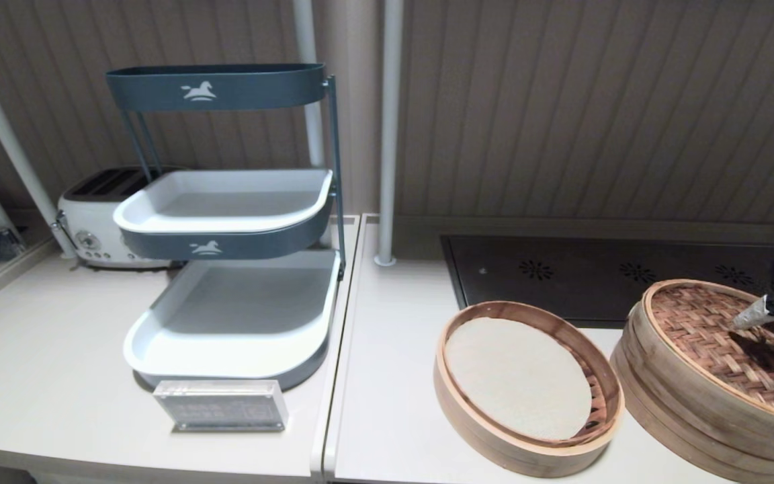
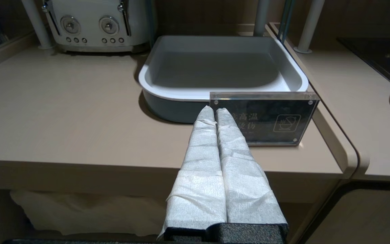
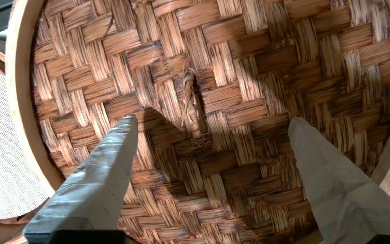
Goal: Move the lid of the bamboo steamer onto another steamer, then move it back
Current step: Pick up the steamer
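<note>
1. The worktop carries two steamers at its right end: an open basket with a pale liner, and at the right edge a lidded steamer.
2. The lid sits on that right-edge steamer, apparently stacked on its own lid, so the step in hand looks like lifting it to put it back.
3. The right gripper hovers over the lid, fingers spread wide either side of the central knot.
4. Lower straight, close on the knot squarely, then lift level so the rim clears.
5. The left gripper is parked at the worktop's left front edge, fingers pressed together.
</note>
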Robot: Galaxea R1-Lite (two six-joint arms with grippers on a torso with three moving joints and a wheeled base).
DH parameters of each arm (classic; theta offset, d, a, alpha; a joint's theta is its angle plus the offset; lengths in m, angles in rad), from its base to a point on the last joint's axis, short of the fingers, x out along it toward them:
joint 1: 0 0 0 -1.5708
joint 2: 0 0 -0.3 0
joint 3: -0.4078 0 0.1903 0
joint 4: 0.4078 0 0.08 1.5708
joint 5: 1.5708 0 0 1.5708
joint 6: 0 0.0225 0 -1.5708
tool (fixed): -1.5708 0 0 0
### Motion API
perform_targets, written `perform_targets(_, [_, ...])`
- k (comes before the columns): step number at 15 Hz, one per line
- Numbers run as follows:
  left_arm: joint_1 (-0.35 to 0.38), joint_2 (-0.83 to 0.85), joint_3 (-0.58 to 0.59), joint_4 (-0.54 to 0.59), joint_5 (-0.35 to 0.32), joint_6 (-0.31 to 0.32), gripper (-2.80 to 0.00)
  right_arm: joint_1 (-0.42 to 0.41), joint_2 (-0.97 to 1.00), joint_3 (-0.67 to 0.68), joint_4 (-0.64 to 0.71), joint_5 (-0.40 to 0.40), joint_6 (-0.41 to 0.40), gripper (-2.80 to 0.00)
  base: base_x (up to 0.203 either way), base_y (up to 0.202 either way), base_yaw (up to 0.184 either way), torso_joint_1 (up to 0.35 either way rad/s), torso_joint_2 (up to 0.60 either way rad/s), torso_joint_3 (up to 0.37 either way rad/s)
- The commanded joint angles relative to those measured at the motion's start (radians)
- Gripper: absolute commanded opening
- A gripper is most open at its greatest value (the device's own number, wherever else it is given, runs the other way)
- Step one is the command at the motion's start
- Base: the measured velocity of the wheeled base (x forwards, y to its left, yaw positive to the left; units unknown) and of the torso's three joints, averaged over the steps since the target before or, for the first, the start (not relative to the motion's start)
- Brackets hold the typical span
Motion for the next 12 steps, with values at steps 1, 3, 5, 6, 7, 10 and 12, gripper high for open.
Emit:
perform_targets(1, [0.000,-0.002,0.028,-0.002,0.000,0.000,-2.80,0.001,-0.003,-0.005,0.004,0.000,-0.002,0.00,0.000,0.000,0.000,0.000,0.00,0.000])
perform_targets(3, [0.000,-0.002,0.028,-0.001,0.000,0.000,-2.80,0.001,-0.003,-0.004,0.003,-0.002,-0.002,0.00,0.000,0.000,0.000,0.000,0.00,0.000])
perform_targets(5, [0.000,-0.002,0.028,-0.001,0.000,0.000,-2.80,0.004,-0.009,-0.001,0.003,-0.008,-0.015,0.00,0.000,0.000,0.000,0.000,0.00,0.000])
perform_targets(6, [0.000,-0.002,0.028,-0.001,0.000,0.000,-2.80,0.007,-0.012,0.004,0.001,-0.009,-0.024,0.00,0.000,0.000,0.000,0.000,0.00,0.000])
perform_targets(7, [0.000,-0.003,0.028,-0.001,0.000,0.000,-2.80,0.009,-0.013,0.002,0.002,-0.019,-0.025,0.00,0.000,0.000,0.000,0.000,0.00,0.000])
perform_targets(10, [0.000,-0.002,0.028,-0.001,0.000,0.000,-2.80,0.015,-0.007,-0.005,0.003,-0.029,-0.027,0.00,0.000,0.000,0.000,0.000,0.00,0.000])
perform_targets(12, [0.000,-0.002,0.028,-0.001,0.000,0.000,-2.80,0.015,-0.002,-0.005,0.001,-0.045,-0.030,0.00,0.000,0.000,0.000,0.000,0.00,0.000])
